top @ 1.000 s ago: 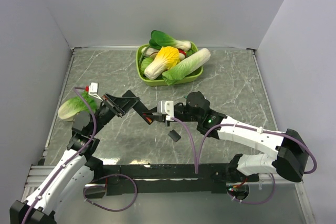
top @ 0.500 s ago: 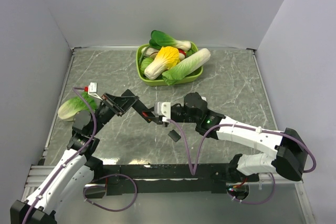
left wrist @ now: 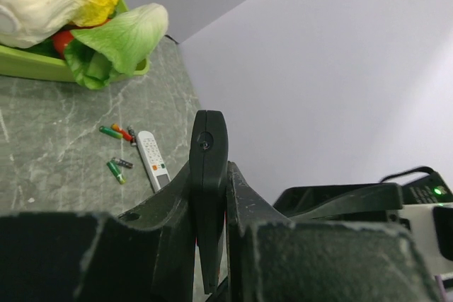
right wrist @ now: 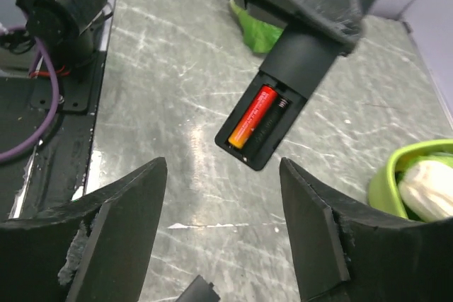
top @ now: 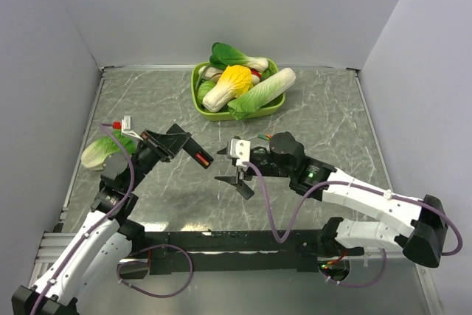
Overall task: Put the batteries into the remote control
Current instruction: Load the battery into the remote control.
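Note:
The black remote control [right wrist: 283, 97] hangs above the table, with my left gripper [top: 181, 148] shut on its upper half. Its back compartment faces the right wrist view, and one red-orange battery [right wrist: 253, 116] lies in the left slot. The slot beside it looks dark. My right gripper [right wrist: 223, 196] stands open a short way from the remote's open end, with nothing between its fingers. In the left wrist view the remote [left wrist: 210, 167] shows edge-on between the fingers. Several loose batteries [left wrist: 115, 133] lie on the table beyond it.
A white remote [left wrist: 152, 159] lies next to the loose batteries. The small black cover piece [top: 245, 189] lies on the table below my right gripper. A green bowl [top: 200, 106] of toy vegetables stands at the back, and a loose leafy vegetable [top: 102, 151] lies at the left.
My right gripper has opened and drawn back to the right from the remote's open end, leaving the red-orange battery in the compartment. The left gripper still holds the remote, a little further left.

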Robot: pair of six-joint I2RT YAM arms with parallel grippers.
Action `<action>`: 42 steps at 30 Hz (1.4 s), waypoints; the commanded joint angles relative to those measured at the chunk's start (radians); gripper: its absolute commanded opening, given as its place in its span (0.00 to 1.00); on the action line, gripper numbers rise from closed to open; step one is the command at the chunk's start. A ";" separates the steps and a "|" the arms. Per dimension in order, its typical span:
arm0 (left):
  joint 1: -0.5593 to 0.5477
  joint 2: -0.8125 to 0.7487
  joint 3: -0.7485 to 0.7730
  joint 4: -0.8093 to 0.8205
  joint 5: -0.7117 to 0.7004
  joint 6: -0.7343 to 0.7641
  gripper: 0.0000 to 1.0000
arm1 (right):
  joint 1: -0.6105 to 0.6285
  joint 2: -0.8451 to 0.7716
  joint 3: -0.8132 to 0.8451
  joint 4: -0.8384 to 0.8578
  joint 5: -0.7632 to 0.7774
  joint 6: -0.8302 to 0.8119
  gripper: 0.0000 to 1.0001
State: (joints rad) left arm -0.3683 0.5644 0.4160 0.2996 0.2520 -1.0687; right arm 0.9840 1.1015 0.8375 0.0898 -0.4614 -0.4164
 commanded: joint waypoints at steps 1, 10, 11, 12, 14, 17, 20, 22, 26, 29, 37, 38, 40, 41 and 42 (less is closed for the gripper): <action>-0.004 -0.006 0.043 -0.039 -0.068 0.003 0.01 | 0.013 -0.051 0.008 -0.005 0.070 0.037 0.75; -0.003 -0.020 0.047 -0.086 -0.108 0.006 0.01 | 0.048 0.003 0.031 -0.004 0.311 0.145 0.84; -0.003 -0.024 0.049 -0.094 -0.114 0.007 0.01 | 0.048 0.004 0.037 -0.010 0.325 0.157 0.84; -0.003 -0.026 0.050 -0.102 -0.121 0.004 0.01 | 0.048 0.009 0.044 -0.018 0.337 0.172 0.84; -0.003 -0.032 0.053 -0.137 -0.154 -0.002 0.01 | 0.051 0.020 0.066 -0.048 0.342 0.186 0.84; -0.003 -0.032 0.060 -0.180 -0.187 -0.023 0.01 | 0.100 0.043 0.080 -0.039 0.334 0.199 0.84; -0.003 -0.032 0.060 -0.188 -0.204 -0.037 0.01 | 0.148 0.096 0.104 -0.030 0.414 0.168 0.84; -0.003 -0.029 0.061 -0.186 -0.201 -0.039 0.01 | 0.179 0.138 0.127 -0.009 0.460 0.160 0.84; -0.003 -0.024 0.070 -0.198 -0.198 -0.036 0.01 | 0.219 0.193 0.153 0.065 0.573 0.137 0.81; -0.003 -0.029 0.070 -0.194 -0.195 -0.042 0.01 | 0.239 0.242 0.178 0.116 0.658 0.119 0.79; -0.003 -0.029 0.066 -0.182 -0.189 -0.048 0.01 | 0.268 0.360 0.244 0.143 0.724 0.082 0.64; -0.003 -0.029 0.064 -0.180 -0.188 -0.053 0.01 | 0.271 0.368 0.250 0.140 0.736 0.080 0.61; -0.003 -0.029 0.063 -0.171 -0.183 -0.054 0.01 | 0.274 0.393 0.264 0.133 0.750 0.080 0.55; -0.003 -0.029 0.063 -0.169 -0.180 -0.059 0.01 | 0.275 0.399 0.265 0.134 0.759 0.079 0.54; -0.003 -0.031 0.061 -0.166 -0.180 -0.060 0.01 | 0.277 0.406 0.267 0.134 0.768 0.079 0.51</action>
State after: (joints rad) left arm -0.3679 0.5430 0.4397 0.0834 0.0601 -1.1007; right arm 1.2480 1.4754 1.0538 0.1879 0.2512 -0.3275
